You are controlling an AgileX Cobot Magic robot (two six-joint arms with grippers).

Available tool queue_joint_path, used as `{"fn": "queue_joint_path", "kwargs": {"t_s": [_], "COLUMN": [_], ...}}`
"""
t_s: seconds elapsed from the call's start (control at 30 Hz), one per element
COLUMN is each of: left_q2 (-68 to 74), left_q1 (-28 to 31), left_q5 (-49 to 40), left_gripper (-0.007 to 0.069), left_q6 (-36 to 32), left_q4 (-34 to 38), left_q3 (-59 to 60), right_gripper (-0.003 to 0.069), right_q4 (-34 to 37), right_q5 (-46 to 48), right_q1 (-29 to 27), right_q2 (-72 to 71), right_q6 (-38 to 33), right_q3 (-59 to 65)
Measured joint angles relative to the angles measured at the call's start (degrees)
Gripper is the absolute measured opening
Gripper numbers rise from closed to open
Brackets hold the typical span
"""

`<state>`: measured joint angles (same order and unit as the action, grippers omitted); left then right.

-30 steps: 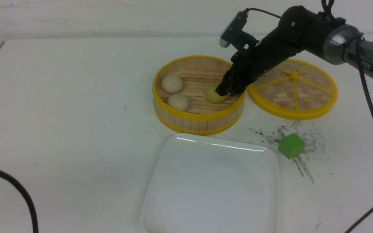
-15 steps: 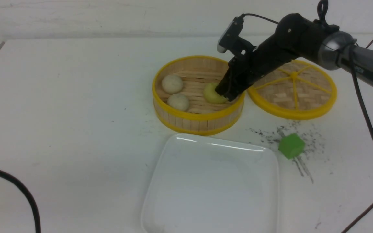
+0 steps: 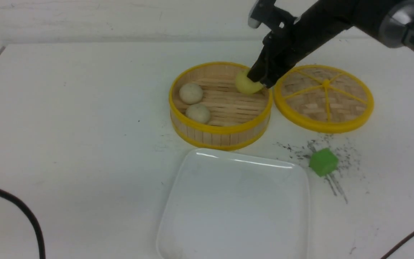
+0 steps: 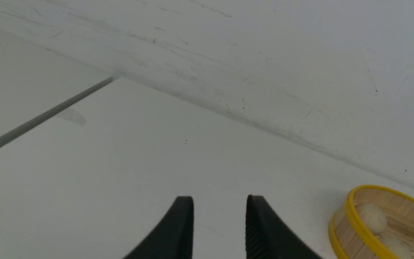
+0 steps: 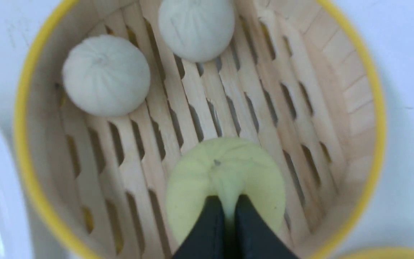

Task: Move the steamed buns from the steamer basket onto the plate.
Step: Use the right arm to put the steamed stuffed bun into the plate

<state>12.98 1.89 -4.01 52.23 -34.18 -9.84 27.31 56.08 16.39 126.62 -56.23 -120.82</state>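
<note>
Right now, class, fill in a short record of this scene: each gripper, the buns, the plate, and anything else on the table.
right gripper: shut on the pale yellow bun, over the steamer basket
left gripper: open, holding nothing
off-white buns: both on the basket floor
plate: no bun on it
other items: lid beside the basket; green cube

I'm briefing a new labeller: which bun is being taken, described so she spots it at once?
Find the round bamboo steamer basket mid-table, left of the flat lid. Over its far right side the right gripper pinches one bun. It alone is pale yellow; the two off-white buns lie loose inside the basket.
</note>
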Motion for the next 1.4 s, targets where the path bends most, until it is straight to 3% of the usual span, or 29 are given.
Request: {"fn": "queue_joint_path", "kwargs": {"t_s": [0.33,0.57,0.83,1.13,1.4], "left_q2": [0.00,0.00,0.00,0.00,0.00], "left_q1": [0.00,0.00,0.00,0.00,0.00], "left_q5": [0.00,-0.17,-0.17,-0.23,-0.23], "left_gripper": [0.0240,0.0239,0.0239,0.0239,0.0239], "left_q6": [0.00,0.00,0.00,0.00,0.00], "left_q4": [0.00,0.00,0.00,0.00,0.00], "left_q3": [0.00,0.00,0.00,0.00,0.00], "right_gripper": [0.0015,0.0015,0.0015,0.0015,0.0015], "right_q4": [-1.93,-2.59,-1.56,11.89,10.48], "right_q5": [14.28,15.13,14.98,14.06,6.89], "right_q1": [0.00,0.06,0.06,3.02,8.83], "right_q2": [-8.20,-12.72,-21.09,-27.91,-27.91], "right_q6": [4.78,9.99,12.77,9.98,9.83], "right_q3": [0.00,3.03,24.31,44.63,55.32]}}
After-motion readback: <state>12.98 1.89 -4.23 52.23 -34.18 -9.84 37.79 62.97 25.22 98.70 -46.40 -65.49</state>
